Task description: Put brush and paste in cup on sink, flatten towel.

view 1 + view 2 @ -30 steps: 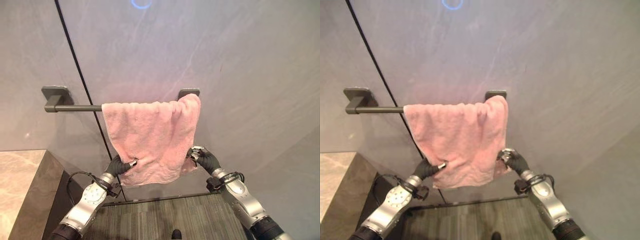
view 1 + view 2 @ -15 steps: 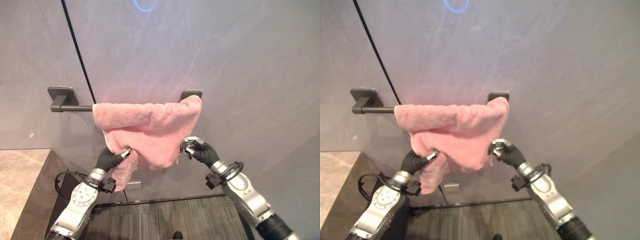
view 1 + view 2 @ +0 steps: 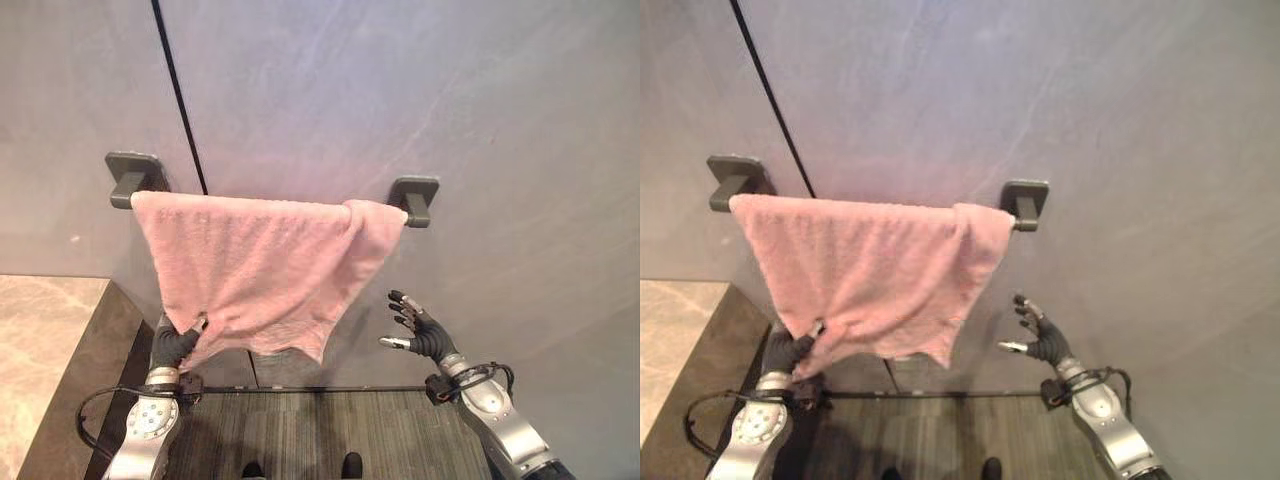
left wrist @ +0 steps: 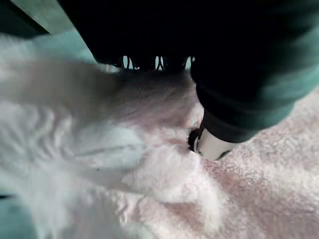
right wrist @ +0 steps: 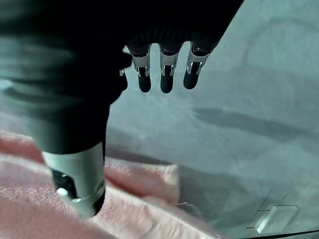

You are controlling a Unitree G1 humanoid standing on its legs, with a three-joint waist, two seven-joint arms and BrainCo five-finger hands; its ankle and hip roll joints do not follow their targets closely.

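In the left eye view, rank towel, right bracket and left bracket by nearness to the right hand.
1. Towel, just left of the open right hand.
2. Right bracket, on the wall above the hand.
3. Left bracket, far left.

Your two head eyes looked from above at the wall and shared the pink towel (image 3: 255, 275) on its bar (image 3: 730, 185). Each wrist camera sat very close, facing along its hand at the towel.

Left hand (image 3: 176, 343) raised, fingers pinching towel (image 3: 255, 270) corner. Right hand (image 3: 424, 332) raised, fingers spread, holding nothing.
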